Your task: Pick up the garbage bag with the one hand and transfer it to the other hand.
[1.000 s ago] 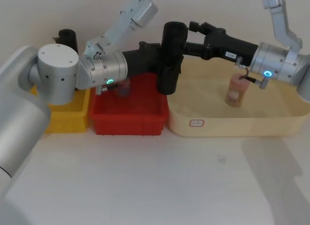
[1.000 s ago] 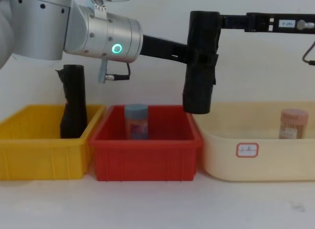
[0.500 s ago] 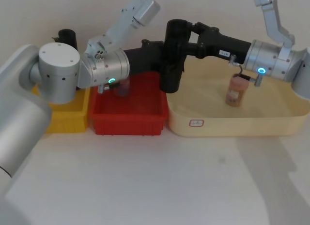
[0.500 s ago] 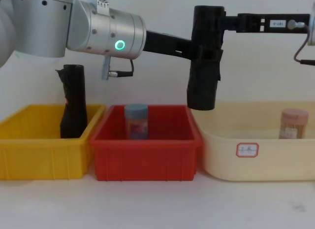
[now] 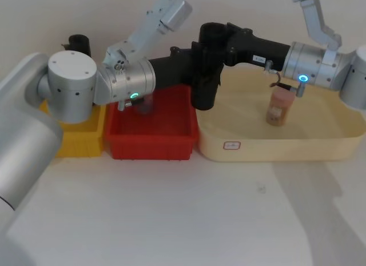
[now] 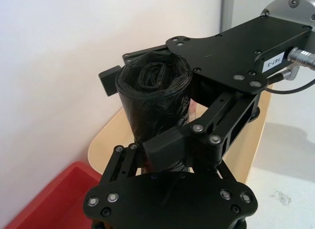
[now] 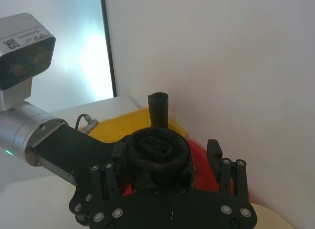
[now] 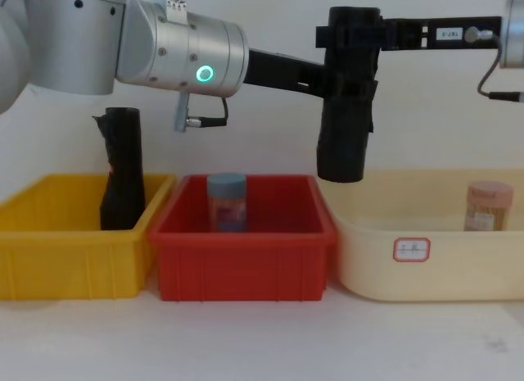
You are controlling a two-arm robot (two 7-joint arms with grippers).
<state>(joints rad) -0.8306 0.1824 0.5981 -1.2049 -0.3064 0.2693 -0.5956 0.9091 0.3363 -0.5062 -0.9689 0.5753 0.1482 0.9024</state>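
Above the seam between red bin (image 8: 242, 258) and cream tub (image 8: 426, 270), we hold the garbage bag (image 8: 347, 111) upright, our left gripper (image 6: 165, 152) clamped on its middle. Half a second on, our right gripper (image 7: 167, 162) has slid in from three o'clock — its jaws now bracket the roll's top, apparently not yet closed. The handover looks imminent.
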